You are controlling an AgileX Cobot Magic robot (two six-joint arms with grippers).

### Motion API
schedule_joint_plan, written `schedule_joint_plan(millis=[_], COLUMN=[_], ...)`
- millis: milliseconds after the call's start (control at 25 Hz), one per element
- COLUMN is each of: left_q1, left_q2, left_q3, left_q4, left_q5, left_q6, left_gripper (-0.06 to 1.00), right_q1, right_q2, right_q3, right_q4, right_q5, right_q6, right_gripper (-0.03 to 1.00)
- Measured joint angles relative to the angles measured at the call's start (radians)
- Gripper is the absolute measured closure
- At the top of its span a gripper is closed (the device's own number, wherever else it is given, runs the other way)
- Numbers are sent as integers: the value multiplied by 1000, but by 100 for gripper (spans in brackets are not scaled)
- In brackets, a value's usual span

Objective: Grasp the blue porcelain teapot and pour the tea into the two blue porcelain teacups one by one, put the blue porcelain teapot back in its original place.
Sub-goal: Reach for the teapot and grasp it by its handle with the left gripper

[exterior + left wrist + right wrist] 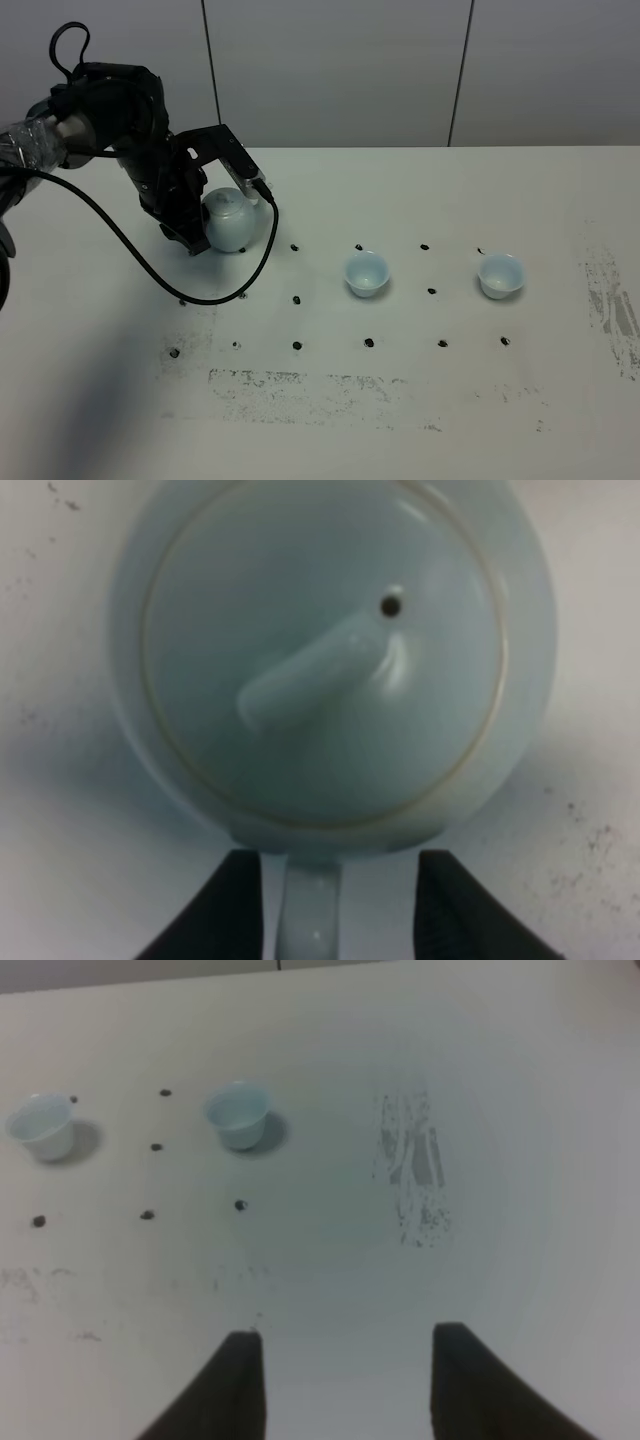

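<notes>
From the high camera, the left gripper (196, 236) is lowered to the white table (420, 400). The blue porcelain teapot (230, 222) stands upright right against it, on the side facing the cups. The first teacup (366, 273) sits well apart from that gripper, beyond the pot. The second teacup (500, 275) is farther out along the same line. Both cups are upright. A black cable (150, 270) loops from the arm across the table.

In the left wrist view, the teapot fills the space directly ahead of the gripper (340, 855), showing its lid (420, 710) and knob (310, 675). The loop handle (312, 920) runs back between the two dark fingers (235, 910). One finger seems to rest against the handle, though the blur makes that unsure, and the other stands clear of it. The jaws are parted around the handle and not clamped on it.

In the right wrist view, the right gripper (347, 1335) hangs over bare table with its fingers (240, 1390) spread and nothing between them. Ahead of it stands the second teacup (240, 1115), with the first teacup (42, 1125) farther off to one side. A scuffed patch (415, 1170) lies near the second teacup.
</notes>
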Motion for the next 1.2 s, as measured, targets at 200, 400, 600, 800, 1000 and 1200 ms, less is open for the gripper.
schedule_joint_plan(millis=[200,400,600,800,1000,1200], left_q1=[-5,-6,-6,-6,-6,-6], left_q2=[7,13,13,13,11,3], left_q3=[0,0,0,0,0,0], left_q4=[0,1,1,1,-7,-57], left_q5=[-5,-8,-12,-13,-18,-29], left_q6=[0,-3,-1,-1,-1,21], left_gripper=[65,81,87,87,87,87], right_q1=[0,0,0,0,0,0], right_q2=[0,0,0,0,0,0], right_q3=[0,0,0,0,0,0], right_q4=[0,0,0,0,0,0], right_q5=[-1,-1,-1,-1,-2,-2], right_q6=[0,0,0,0,0,0], right_gripper=[60,60,60,60,60,60])
